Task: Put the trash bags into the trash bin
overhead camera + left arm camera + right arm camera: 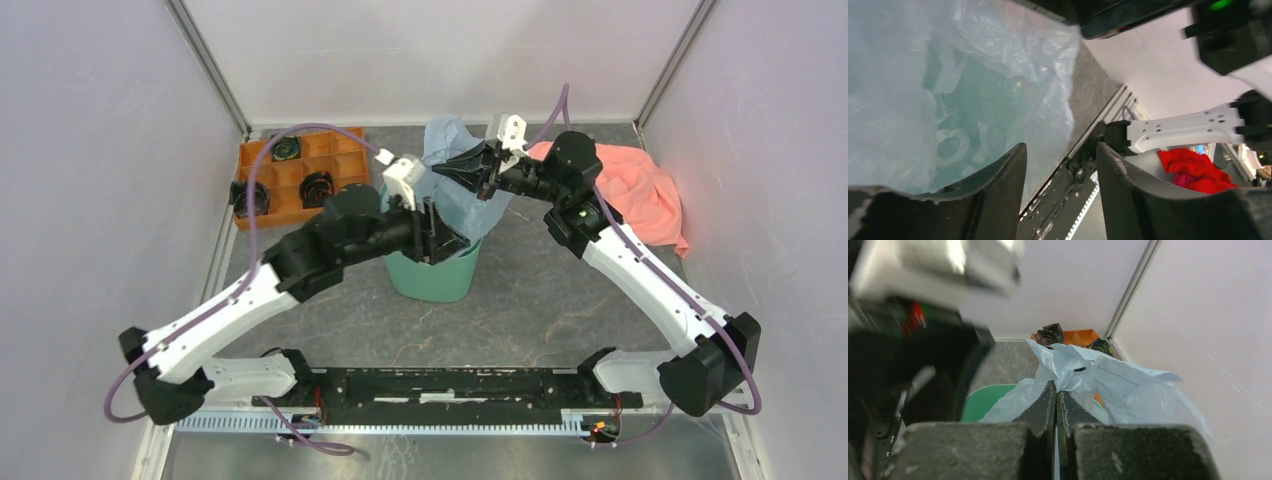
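1. Bench (560, 300) from above: the mint-green trash bin (435, 278) stands upright near the middle. The pale blue trash bag (450, 135) rises out of the bin's far side and stands bunched above the rim, with its lower part hanging into the opening. The right pincer (445, 170) reaches in from the right and is pinched on the bag's upper film. The left pincer (450, 240) hovers over the bin's near rim, just beside the bag. An orange tray (300, 175) lies at the far left and a pink cloth (640, 190) at the far right, both apart from the bin.

2. Left wrist: the left pincer (1060, 150) has its jaws apart with nothing between them. The crinkled trash bag (973, 65) fills the upper left, beyond the finger on that side. The green of the trash bin (973, 120) shows through the film.

3. Right wrist: the right pincer (1056, 390) has its fingers (1040, 410) pressed together, nipping the trash bag (1118, 385) at their tips. The film spreads away to the right. The trash bin (985, 400) rim shows below left, and the orange tray (1080, 335) lies beyond.
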{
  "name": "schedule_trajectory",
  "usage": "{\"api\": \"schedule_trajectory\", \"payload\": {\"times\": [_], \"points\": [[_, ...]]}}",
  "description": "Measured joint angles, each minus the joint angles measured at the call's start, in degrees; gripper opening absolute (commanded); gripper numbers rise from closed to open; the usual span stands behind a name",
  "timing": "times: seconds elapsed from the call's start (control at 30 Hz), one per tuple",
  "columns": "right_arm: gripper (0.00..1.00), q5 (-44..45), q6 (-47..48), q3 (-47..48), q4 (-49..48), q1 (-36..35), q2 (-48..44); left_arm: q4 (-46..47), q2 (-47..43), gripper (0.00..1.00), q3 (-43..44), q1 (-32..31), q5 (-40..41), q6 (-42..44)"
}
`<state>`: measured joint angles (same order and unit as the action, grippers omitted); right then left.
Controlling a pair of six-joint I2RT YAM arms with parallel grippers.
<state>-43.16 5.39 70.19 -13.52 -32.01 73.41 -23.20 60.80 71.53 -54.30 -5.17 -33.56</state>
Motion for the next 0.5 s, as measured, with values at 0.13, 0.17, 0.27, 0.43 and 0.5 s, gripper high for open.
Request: {"api": "schedule_trajectory", "payload": {"times": [0.13,0.17,0.27,0.43,0.5], "points": [[0.01,-0.3,-2.5,0.0,-1.4,0.0,0.3,1.6,7.1,0.34,-0.9,-0.4,-1.2,0.2],[0.01,-0.1,-4.0,0.0,-2.4,0.0,0.3,1.7,8.5,0.31,-1.0,-0.4,-0.5,0.5],[0.01,0.8,-6.4,0.0,-4.0,0.0,0.3,2.0,11.0,0.25,-1.5,-0.5,5.7,0.6],[0.01,2.4,-10.5,-0.4,-5.5,0.2,0.4,2.4,12.0,0.29,-3.4,0.4,15.5,0.5],[0.01,3.2,-11.4,-0.6,-5.3,0.3,0.7,2.9,12.7,0.36,-3.6,0.6,16.2,0.5]]}}
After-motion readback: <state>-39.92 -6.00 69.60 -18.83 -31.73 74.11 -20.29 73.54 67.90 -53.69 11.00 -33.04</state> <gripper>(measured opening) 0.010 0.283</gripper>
